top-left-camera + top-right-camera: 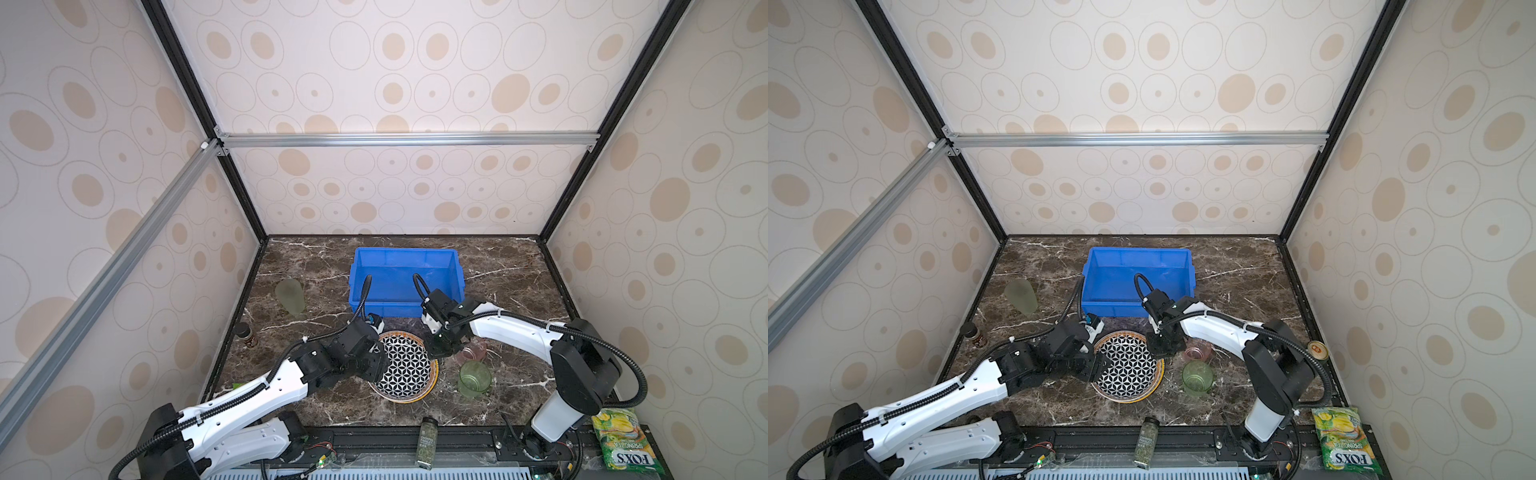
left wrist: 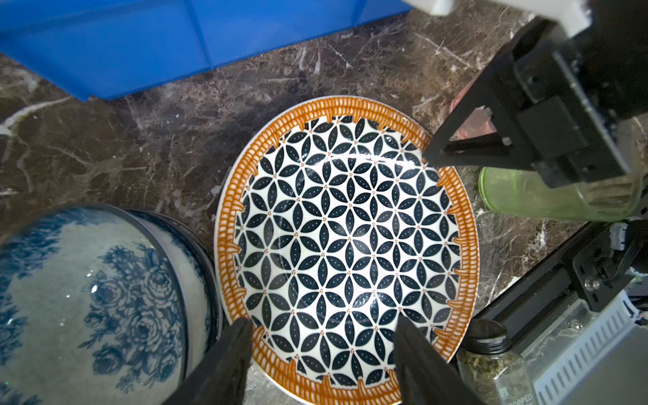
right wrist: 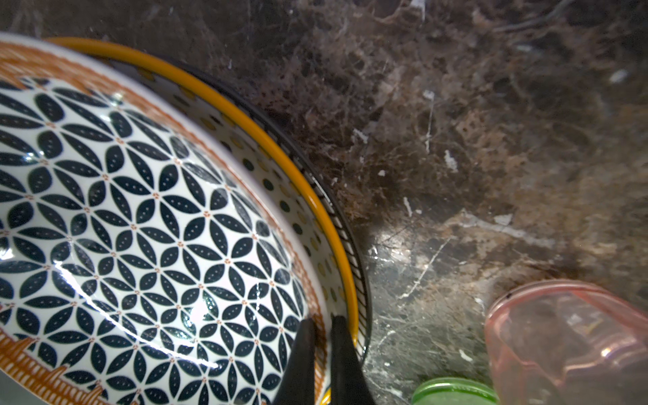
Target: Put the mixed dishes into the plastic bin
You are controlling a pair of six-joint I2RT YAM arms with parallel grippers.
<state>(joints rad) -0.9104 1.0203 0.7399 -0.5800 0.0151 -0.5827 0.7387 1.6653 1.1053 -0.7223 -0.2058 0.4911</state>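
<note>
A black-white geometric plate (image 1: 409, 370) (image 2: 347, 238) with an orange rim tops a stack at the table's front centre. Beneath it show a dotted-rim plate (image 3: 280, 196) and a striped-rim plate (image 3: 347, 228). My right gripper (image 1: 436, 353) (image 3: 321, 321) is shut on the top plate's rim on its right side. My left gripper (image 1: 384, 361) (image 2: 322, 322) stands open over the plate's left edge, holding nothing. A blue-white floral bowl (image 2: 98, 298) sits beside that edge, hidden under the arm in both top views. A pink cup (image 1: 473, 351) and a green cup (image 1: 473, 378) stand right of the stack. The blue plastic bin (image 1: 399, 282) lies behind.
A frosted green cup (image 1: 291, 295) lies on its side at the left. A small brown jar (image 1: 248, 334) stands by the left wall. A green-labelled spice jar (image 1: 428, 442) and a snack packet (image 1: 625, 440) lie along the front rail. A can (image 1: 1317, 348) sits at the right edge.
</note>
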